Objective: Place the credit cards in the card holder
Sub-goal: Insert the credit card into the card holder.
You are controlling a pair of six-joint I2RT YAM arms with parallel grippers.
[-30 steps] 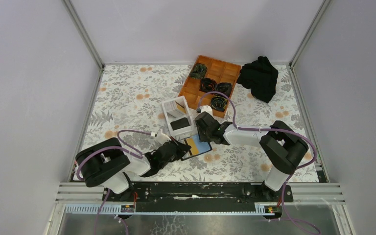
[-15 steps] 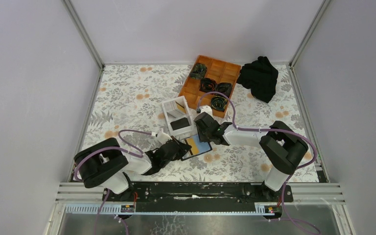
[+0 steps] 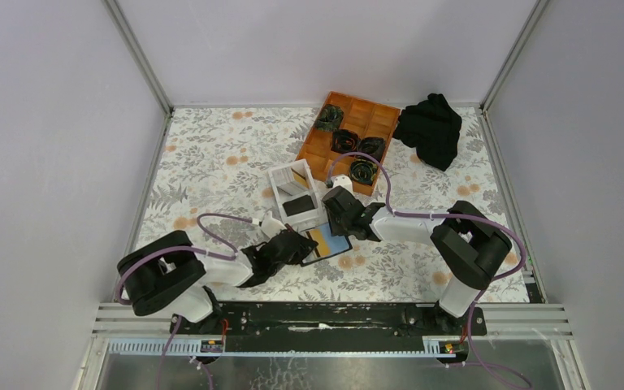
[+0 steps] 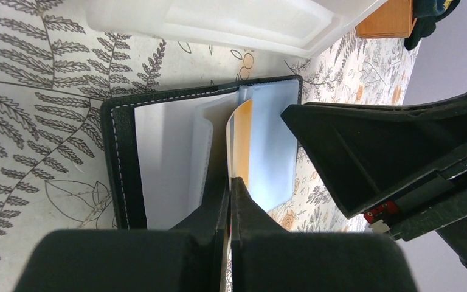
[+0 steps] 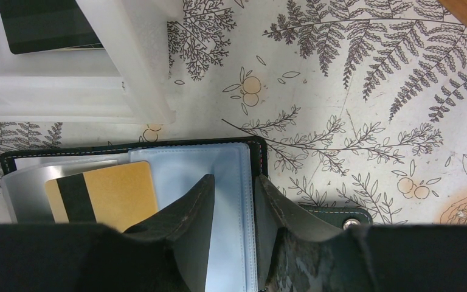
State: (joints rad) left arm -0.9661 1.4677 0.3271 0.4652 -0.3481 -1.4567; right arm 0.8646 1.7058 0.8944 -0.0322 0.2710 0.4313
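Pinching the orange card [image 4: 242, 137] by its near edge, left gripper [image 4: 230, 181] is fully closed; the card tilts up over the open holder [image 4: 120, 152], beside a clear sleeve. Right gripper [image 5: 234, 191] is about a quarter open and grips nothing. Its tips are down on the holder's right half, one on the pale blue page, one at the cover edge. Holder lies on the table [image 3: 211, 154], just near of the white box [image 3: 292, 191]. Tray [image 3: 349, 130] is farther back, right.
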